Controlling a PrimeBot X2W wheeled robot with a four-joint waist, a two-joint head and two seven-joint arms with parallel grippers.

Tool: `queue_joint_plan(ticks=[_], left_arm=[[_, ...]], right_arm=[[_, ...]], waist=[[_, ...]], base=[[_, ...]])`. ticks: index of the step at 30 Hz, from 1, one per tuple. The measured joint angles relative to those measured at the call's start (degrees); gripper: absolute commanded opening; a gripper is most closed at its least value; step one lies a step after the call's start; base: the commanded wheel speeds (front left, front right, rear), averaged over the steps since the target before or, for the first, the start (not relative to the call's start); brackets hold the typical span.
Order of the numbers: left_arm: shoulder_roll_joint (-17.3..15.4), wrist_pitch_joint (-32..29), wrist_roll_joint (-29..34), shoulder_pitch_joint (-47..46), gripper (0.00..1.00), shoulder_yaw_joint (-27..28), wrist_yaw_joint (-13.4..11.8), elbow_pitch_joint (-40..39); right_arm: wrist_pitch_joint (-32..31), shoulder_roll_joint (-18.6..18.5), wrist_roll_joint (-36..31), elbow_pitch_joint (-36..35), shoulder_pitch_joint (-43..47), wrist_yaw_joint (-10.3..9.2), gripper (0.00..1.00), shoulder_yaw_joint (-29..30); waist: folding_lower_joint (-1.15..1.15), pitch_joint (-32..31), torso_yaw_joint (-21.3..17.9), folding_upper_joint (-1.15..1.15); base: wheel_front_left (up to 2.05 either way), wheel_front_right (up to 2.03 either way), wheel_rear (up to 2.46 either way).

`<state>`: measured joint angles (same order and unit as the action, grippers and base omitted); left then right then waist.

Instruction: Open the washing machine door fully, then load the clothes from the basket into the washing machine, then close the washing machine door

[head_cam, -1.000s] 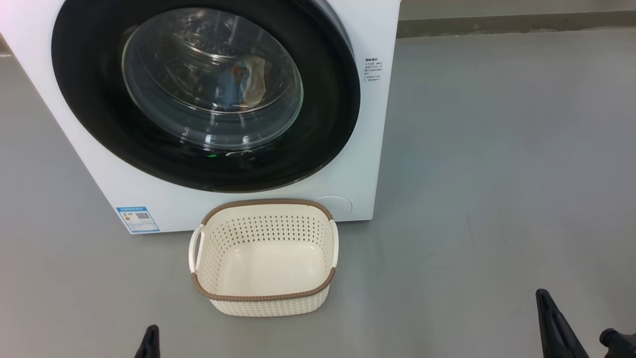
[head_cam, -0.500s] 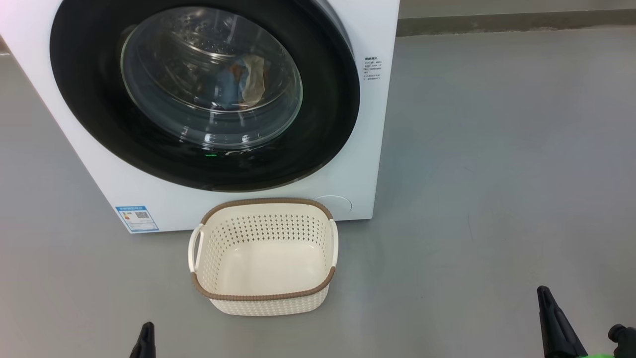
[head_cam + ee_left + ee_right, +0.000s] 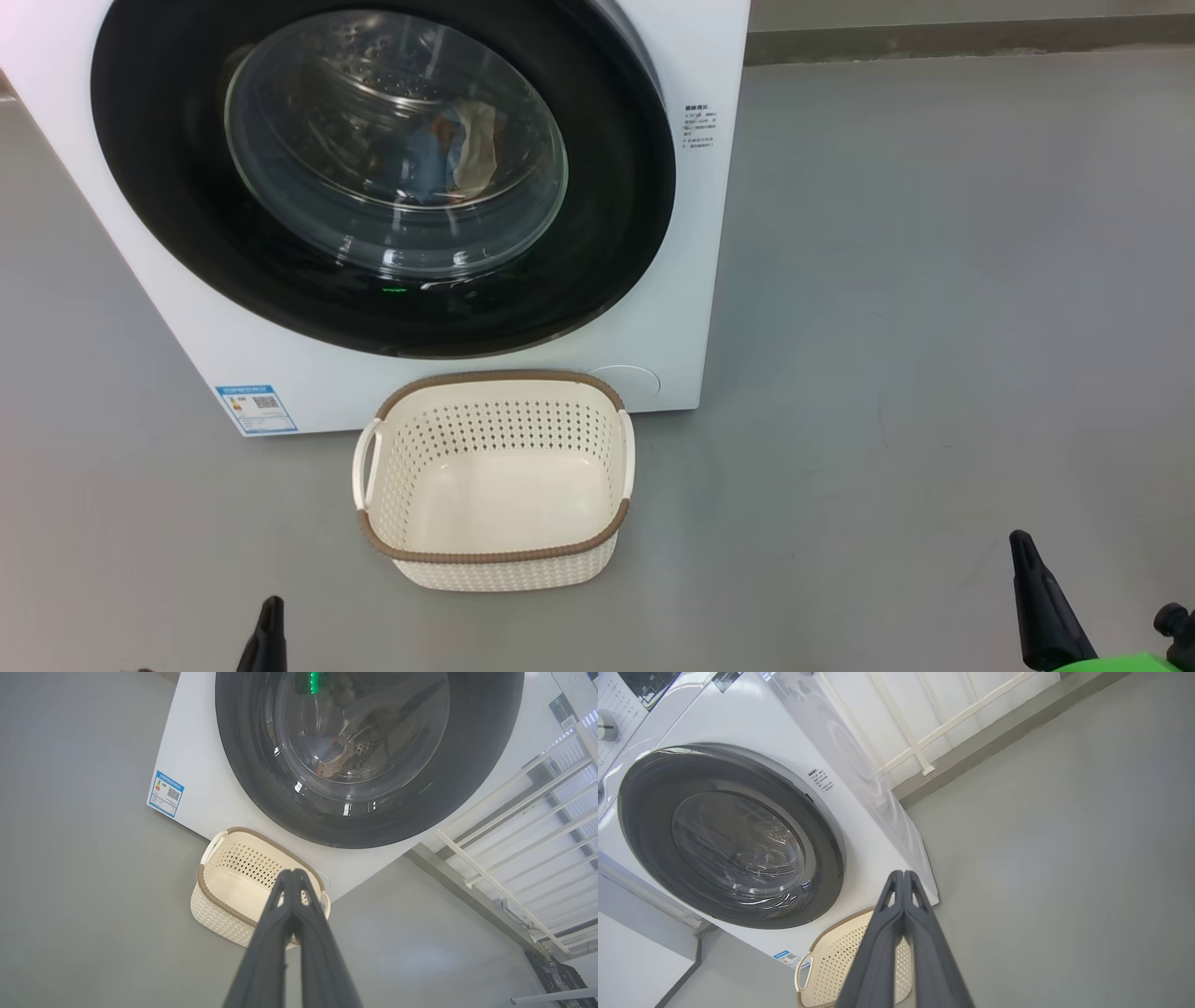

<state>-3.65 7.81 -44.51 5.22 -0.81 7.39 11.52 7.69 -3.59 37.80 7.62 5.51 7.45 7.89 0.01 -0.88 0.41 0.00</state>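
The white washing machine [image 3: 681, 280] stands at the upper left of the head view, and its round black-rimmed door [image 3: 168, 205] lies flat against the front. Behind the glass, the light blue and cream clothes [image 3: 457, 154] lie in the steel drum. In front of the machine the cream basket [image 3: 495, 560] sits on the floor with nothing inside. My left gripper [image 3: 269, 611] is at the bottom left and my right gripper [image 3: 1022, 551] at the bottom right, both shut and holding nothing. The wrist views show the left gripper's [image 3: 293, 873] and right gripper's [image 3: 903, 874] fingers pressed together.
Grey floor [image 3: 934, 327] stretches open to the right of the machine. A white railing [image 3: 504, 858] and a low wall base run behind it. A blue label [image 3: 254, 407] is stuck on the machine's lower left front.
The whole head picture has drifted slightly, so the camera moved. Both gripper tips shifted a little at the bottom edge. Door, clothes and basket stay as they were.
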Motion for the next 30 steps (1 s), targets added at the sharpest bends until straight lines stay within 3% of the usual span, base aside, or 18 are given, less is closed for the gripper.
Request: queue_joint_plan(ticks=[30], left_arm=[[0.6, -4.9, -17.8, -3.3, 0.00, 1.7, 0.0, 1.3]], right_arm=[[-5.2, 0.3, 20.1, 2.8, -3.4, -0.04, 0.00, 0.0]], waist=[[0.00, 0.4, -0.2, 0.00]], base=[[0.00, 0.00, 0.00]])
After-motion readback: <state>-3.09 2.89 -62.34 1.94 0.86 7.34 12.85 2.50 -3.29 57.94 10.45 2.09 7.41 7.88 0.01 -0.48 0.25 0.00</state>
